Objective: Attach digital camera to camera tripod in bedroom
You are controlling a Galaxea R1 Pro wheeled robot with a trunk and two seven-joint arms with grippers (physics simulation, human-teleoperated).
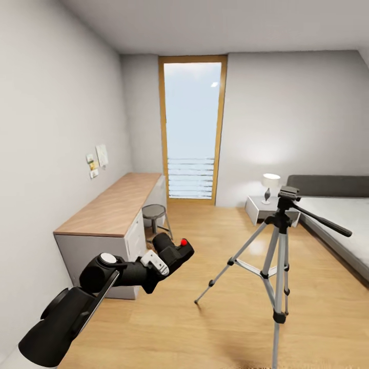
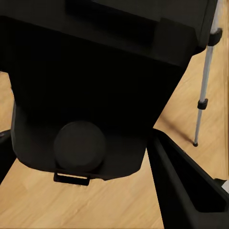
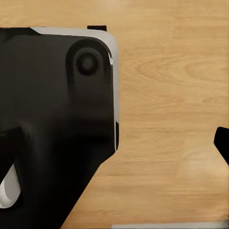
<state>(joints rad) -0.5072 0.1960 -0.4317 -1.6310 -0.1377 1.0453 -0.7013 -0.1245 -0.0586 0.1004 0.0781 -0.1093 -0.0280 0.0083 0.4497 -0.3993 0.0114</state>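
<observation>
Your left pincer is clamped on the digital camera, held above the wood floor near the desk, red button up. The camera tripod stands well apart, near the bed. I cannot tell your right pincer's state. No writing is readable.

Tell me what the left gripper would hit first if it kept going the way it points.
Holding the camera, the left gripper points up and right, toward the tripod. Open floor lies between, so the tripod is the likeliest first contact, though depth is unclear.
</observation>
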